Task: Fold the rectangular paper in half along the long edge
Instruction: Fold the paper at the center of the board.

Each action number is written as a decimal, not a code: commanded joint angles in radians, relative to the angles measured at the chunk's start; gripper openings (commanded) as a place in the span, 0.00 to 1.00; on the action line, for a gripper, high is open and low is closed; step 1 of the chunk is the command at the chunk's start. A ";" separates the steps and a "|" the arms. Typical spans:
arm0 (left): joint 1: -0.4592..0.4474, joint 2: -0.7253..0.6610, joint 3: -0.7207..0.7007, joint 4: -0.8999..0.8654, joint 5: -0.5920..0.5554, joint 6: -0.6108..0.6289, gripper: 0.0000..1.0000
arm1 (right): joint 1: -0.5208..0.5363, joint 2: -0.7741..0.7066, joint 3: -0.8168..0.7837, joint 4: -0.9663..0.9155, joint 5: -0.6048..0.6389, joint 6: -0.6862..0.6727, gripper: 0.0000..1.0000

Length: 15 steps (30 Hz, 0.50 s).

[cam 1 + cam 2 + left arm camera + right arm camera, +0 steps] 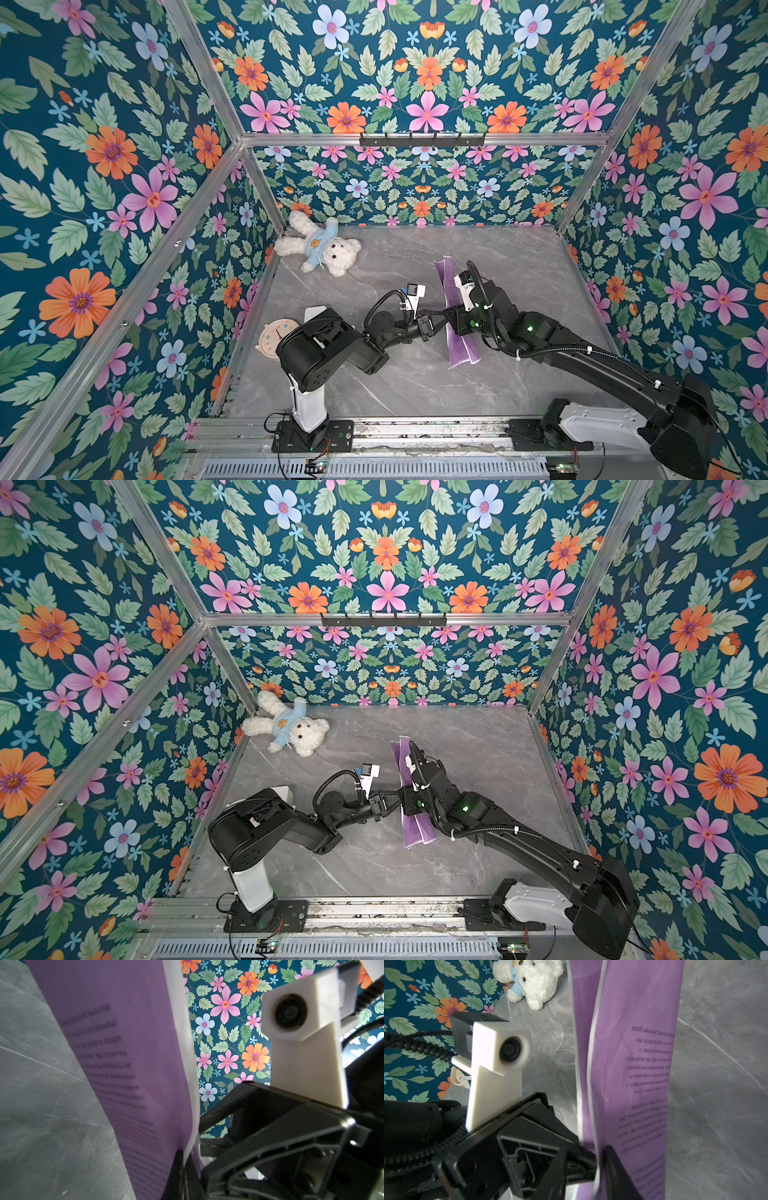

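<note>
Left claw (184, 1165): clenched on the rectangular paper (460, 350), mid long edge.
Paper: seen mid desk (415, 386), partly folded, pinned between both claws, its long way pointed front to back.
Right claw (454, 320): set against the paper's other side; grip cannot be told.

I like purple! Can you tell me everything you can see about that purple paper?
The rectangular paper is a thin lilac sheet with pale edges and lines of small dark text. It is bent lengthwise into two loose layers, not pressed flat, raised on edge over the grey table. The left gripper pinches it near its middle, jaws shut on it; the right gripper is there too, jaws still partly open and closing. Whether its lower end touches the table is unclear.
</note>
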 commanded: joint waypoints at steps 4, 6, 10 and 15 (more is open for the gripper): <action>-0.006 -0.001 0.013 0.128 0.029 0.003 0.00 | 0.031 0.032 0.022 0.009 -0.015 -0.002 0.11; -0.006 -0.004 0.013 0.126 0.030 0.004 0.00 | 0.038 0.039 0.033 -0.007 0.004 -0.006 0.09; -0.006 -0.007 0.016 0.130 0.034 0.004 0.00 | 0.039 0.045 0.034 -0.013 0.011 -0.009 0.12; -0.006 -0.011 0.007 0.142 0.030 0.002 0.00 | 0.039 0.041 0.034 -0.025 0.033 -0.009 0.15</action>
